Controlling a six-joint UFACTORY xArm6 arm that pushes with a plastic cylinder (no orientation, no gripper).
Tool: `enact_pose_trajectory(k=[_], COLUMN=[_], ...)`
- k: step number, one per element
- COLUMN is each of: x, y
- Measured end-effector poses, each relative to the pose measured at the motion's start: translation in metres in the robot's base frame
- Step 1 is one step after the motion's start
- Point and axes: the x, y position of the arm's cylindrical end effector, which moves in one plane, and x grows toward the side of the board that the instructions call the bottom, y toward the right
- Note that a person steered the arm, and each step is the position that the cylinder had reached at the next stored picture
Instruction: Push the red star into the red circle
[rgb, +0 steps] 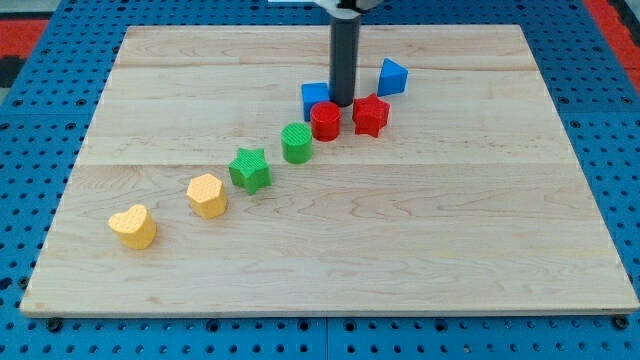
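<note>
Yellow heart (133, 227), nearest the view's bottom left; then yellow hexagon (207, 195), green star (249, 169), green cylinder (296, 143), in a rising diagonal on the wooden board (420, 250). Red circle (324, 121) and red star (370, 115) near, apart. My tip (342, 104), bare rod holding nothing, just behind and between them. Blue cube (314, 98) beside it; blue wedge (392, 77) beyond.

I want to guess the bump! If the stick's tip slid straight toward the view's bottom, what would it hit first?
Probably the red circle, just below my tip. It might slip between that and the red star; depth is unclear.
</note>
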Motion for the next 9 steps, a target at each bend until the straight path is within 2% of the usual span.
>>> enact_pose_trajectory(k=[3,4,5,6,7,8,9], x=[-0.003,0.007,0.033,0.04,-0.002,-0.007,-0.058], y=[0.07,0.127,0.129,0.012,-0.035,0.024,-0.046])
